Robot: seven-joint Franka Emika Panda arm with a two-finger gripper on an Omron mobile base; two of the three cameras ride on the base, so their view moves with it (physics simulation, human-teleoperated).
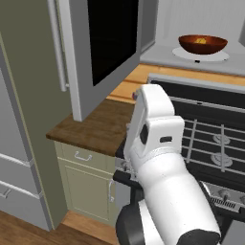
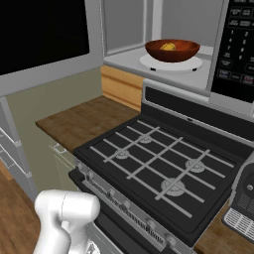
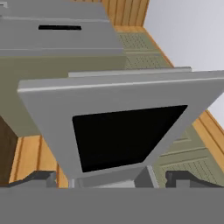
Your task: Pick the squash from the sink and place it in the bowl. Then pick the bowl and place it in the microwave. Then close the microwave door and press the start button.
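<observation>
The microwave door [image 3: 127, 127] stands swung open, its black window facing the hand camera, while the bowl [image 2: 172, 50] with the squash [image 2: 168, 46] in it already sits on the white plate [image 2: 149, 62] inside the microwave [image 2: 233, 44]. So the step in hand looks like closing the door. The gripper [image 3: 111, 179] sits low in the hand view, just below the door's lower edge, its jaws spread wide apart and holding nothing. To do this well, I judge the arm should press flat on the door's outer face, near the free edge by the handle [image 1: 57, 45], far from the hinge, and follow the door's arc. A steady push until the door meets the casing should avoid jolting the bowl. The start button on the panel [image 2: 238, 39] comes after.
</observation>
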